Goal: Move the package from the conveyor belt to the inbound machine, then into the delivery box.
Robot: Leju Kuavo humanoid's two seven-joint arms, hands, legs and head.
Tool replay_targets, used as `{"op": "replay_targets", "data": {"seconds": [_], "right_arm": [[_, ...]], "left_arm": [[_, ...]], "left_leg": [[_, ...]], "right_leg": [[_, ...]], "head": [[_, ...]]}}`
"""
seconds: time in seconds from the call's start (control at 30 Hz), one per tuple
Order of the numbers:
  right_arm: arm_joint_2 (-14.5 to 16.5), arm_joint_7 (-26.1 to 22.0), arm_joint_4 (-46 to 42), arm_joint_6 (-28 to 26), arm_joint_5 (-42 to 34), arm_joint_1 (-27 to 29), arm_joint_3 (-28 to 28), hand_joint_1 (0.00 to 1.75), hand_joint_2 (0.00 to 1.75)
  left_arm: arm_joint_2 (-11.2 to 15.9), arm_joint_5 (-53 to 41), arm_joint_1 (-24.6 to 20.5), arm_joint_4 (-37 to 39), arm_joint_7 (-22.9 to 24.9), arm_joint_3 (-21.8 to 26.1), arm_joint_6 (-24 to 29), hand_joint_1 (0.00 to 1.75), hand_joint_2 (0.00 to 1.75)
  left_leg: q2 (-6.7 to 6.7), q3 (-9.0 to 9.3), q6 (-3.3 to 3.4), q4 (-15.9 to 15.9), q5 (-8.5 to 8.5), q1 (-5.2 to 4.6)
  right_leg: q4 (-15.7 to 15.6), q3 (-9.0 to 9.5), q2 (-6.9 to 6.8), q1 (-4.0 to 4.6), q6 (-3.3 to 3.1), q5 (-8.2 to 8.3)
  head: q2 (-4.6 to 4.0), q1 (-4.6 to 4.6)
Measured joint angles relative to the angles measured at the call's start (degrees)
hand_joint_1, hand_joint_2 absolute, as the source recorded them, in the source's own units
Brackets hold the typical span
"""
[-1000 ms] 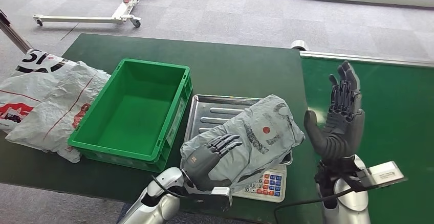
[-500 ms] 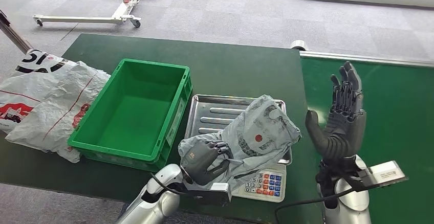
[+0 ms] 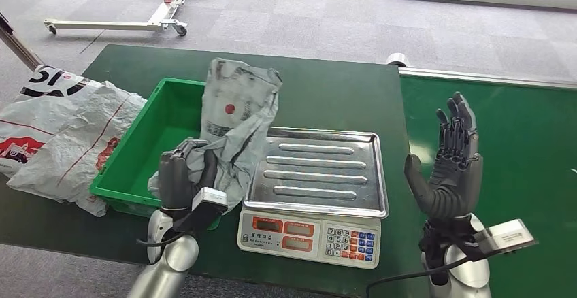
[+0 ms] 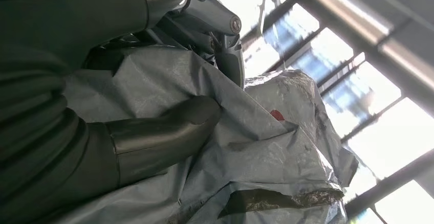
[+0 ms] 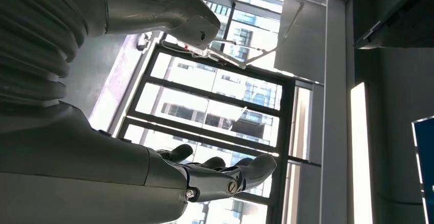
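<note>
A Kuavo humanoid's left hand [image 3: 182, 181] holds a grey plastic mailing package [image 3: 235, 118] aloft over the near right corner of a green delivery crate [image 3: 151, 150], fingers clenched round the bag's lower end so that the rest of it stands up and flops above the fist. In the left wrist view the thumb [image 4: 169, 127] presses into the crumpled film, with the package [image 4: 266, 152] bunched between it and the darker fingers. The package is clear of the steel weighing pan of the electronic scale [image 3: 318, 175], which serves here as the inbound machine and sits just beside the crate on the green desk [image 3: 320, 94]; its pan is bare, which suggests the weighing step is done and the drop into the crate is the step in hand. Gripping the bag by one end appears to let it hang or fold freely, so it should slump into the crate once released, though the limp film could catch on the crate's rim. The right hand [image 3: 454, 158] is raised palm-in over the green conveyor belt [image 3: 517, 141], fingers straight and apart, holding nothing, seemingly parked out of the way. A heap of white courier bags [image 3: 58, 131] lies on the desk against the crate's left side.
</note>
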Motion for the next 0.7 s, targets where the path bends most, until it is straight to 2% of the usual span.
{"op": "replay_targets", "data": {"seconds": [0.1,0.17,0.27,0.33,0.4,0.47,0.5,0.53,0.6,0.63,0.67,0.7], "right_arm": [[0.3,0.0,-0.1,-0.4,0.0,0.5,0.0,0.00,1.75],[0.4,0.1,-0.3,-0.6,0.1,0.8,0.0,0.00,1.75],[0.6,0.1,-0.7,-1.0,0.2,1.4,0.0,0.00,1.75],[0.6,0.0,-1.1,-1.3,0.2,2.0,-0.1,0.00,1.75],[0.6,-0.2,-1.5,-1.4,0.2,2.7,-0.2,0.00,1.75],[0.6,-0.4,-1.9,-1.1,0.2,3.1,-0.4,0.00,1.75],[0.6,-0.5,-2.0,-0.9,0.3,3.2,-0.5,0.00,1.75],[0.6,-0.5,-2.1,-0.6,0.3,3.3,-0.6,0.00,1.75],[0.7,-0.6,-2.1,-0.1,0.5,3.4,-0.8,0.00,1.75],[0.8,-0.6,-2.2,0.0,0.6,3.4,-0.9,0.00,1.75],[0.8,-0.6,-2.3,0.2,0.7,3.4,-1.0,0.00,1.75],[0.8,-0.5,-2.5,0.3,0.8,3.4,-1.0,0.00,1.75]], "left_arm": [[-0.1,-1.2,0.6,-2.8,-0.1,4.0,6.3,1.75,1.75],[-0.5,-3.7,0.7,-4.1,0.0,6.8,7.8,1.75,1.75],[-1.8,-13.8,0.1,-4.5,2.1,11.5,8.2,1.75,1.75],[-2.3,-22.8,-1.2,-2.9,8.0,13.9,7.6,1.75,1.75],[-2.1,-30.4,-3.1,0.6,16.0,15.1,6.5,1.75,1.75],[-1.6,-34.5,-4.8,4.4,21.8,15.3,4.8,1.75,1.75],[-1.4,-35.6,-5.6,6.4,23.9,15.3,3.8,1.56,1.75],[-1.1,-36.1,-6.4,8.4,25.5,15.3,2.7,1.13,1.75],[-0.6,-36.4,-7.9,12.4,28.1,15.3,1.2,0.25,0.87],[-0.3,-36.5,-8.6,14.2,29.2,15.3,0.8,0.00,0.44],[-0.1,-36.5,-9.2,16.0,30.4,15.3,0.6,0.00,0.00],[0.1,-36.6,-9.8,17.6,31.4,15.3,0.6,0.00,0.00]], "left_leg": [[0.00,0.00,0.00,0.0,0.00,0.00],[0.00,0.00,0.00,0.0,0.00,0.00],[0.00,0.01,0.00,0.0,0.00,0.00],[-0.01,0.01,0.00,0.0,0.00,-0.01],[-0.01,0.02,-0.01,0.0,0.02,-0.01],[0.00,0.02,-0.04,0.0,0.04,-0.01],[0.01,0.02,-0.05,0.0,0.05,-0.01],[0.01,0.02,-0.05,0.0,0.05,-0.01],[0.02,0.02,-0.06,0.0,0.05,0.00],[0.02,0.02,-0.06,0.0,0.05,0.00],[0.02,0.01,-0.06,0.0,0.05,0.00],[0.02,0.01,-0.06,0.0,0.05,0.00]], "right_leg": [[0.0,0.00,0.00,0.00,0.00,0.00],[0.0,-0.01,0.00,0.00,0.00,0.00],[0.0,-0.02,0.00,-0.01,0.00,0.00],[0.0,-0.02,-0.01,-0.02,0.00,0.01],[0.0,0.00,-0.02,-0.03,0.00,0.02],[0.0,-0.01,0.00,-0.02,-0.01,0.03],[0.0,-0.01,0.00,-0.01,-0.02,0.04],[0.0,-0.01,0.01,-0.01,-0.02,0.05],[0.0,-0.02,0.02,-0.01,-0.03,0.05],[0.0,-0.02,0.02,-0.01,-0.03,0.05],[0.0,-0.03,0.02,0.00,-0.03,0.05],[0.0,-0.03,0.02,-0.01,-0.03,0.05]], "head": [[0.00,0.00],[0.00,-0.01],[0.00,-0.01],[0.00,-0.01],[0.00,-0.01],[0.00,0.00],[0.00,0.00],[0.00,0.00],[0.00,-0.01],[0.00,-0.01],[0.00,-0.01],[0.00,-0.01]]}}
